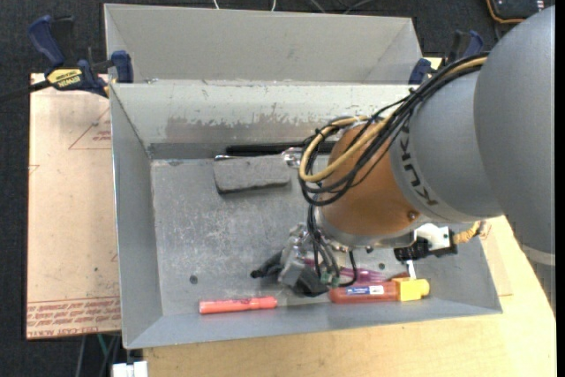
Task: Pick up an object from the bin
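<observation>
Presumably lining up a grab, my gripper [303, 271] sits low at bottom centre between the orange marker [238, 305] and red yellow-capped marker [378, 290]; open or clenched, I cannot tell.

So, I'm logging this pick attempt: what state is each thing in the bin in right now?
hand: down low near the front wall, between the two markers.
orange marker: lying flat along the front wall, left of the hand.
red marker: lying flat, yellow end pointing right, partly under the arm.
grey block: lying flat near the back wall.
black pen: lying along the back wall.
</observation>
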